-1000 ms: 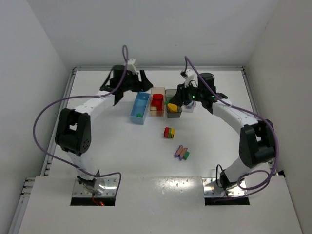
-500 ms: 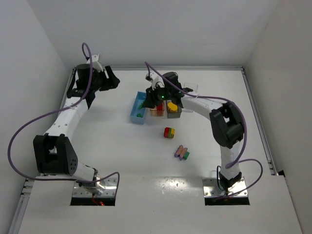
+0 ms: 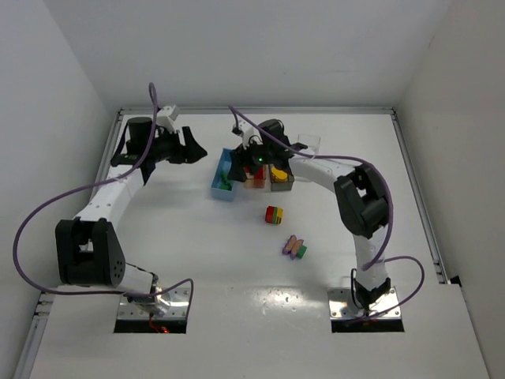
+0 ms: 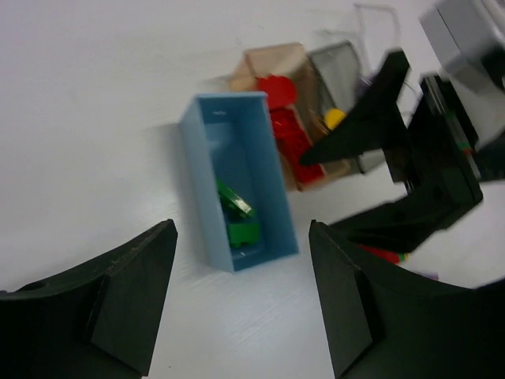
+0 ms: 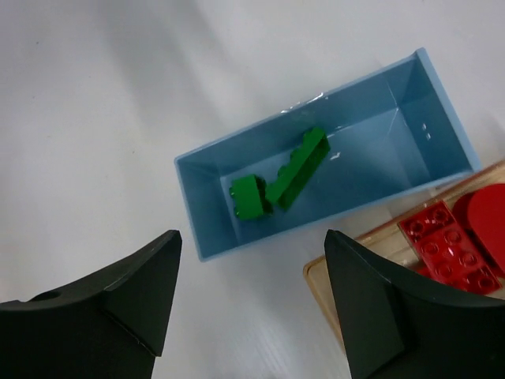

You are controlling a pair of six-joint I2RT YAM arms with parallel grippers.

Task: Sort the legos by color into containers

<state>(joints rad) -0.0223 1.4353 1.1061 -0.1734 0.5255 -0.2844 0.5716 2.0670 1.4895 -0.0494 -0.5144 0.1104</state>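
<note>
Right gripper [image 5: 251, 257] hangs wide and empty over the light blue bin [image 5: 371, 154] near the far edge, green legos [image 5: 296, 170] inside; left gripper [image 4: 241, 233] gapes empty too. Swinging out low risks clipping its wall

White bench [image 3: 197, 253], matte, faint glare toward its near edge. Metal rail [image 3: 419, 197] along the right edge. Plain white walls [image 3: 260, 47] enclose left, far and right sides.

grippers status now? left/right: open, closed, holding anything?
Left gripper: open, holding nothing.
Right gripper: open, holding nothing, above the light blue bin with green legos inside.
</note>
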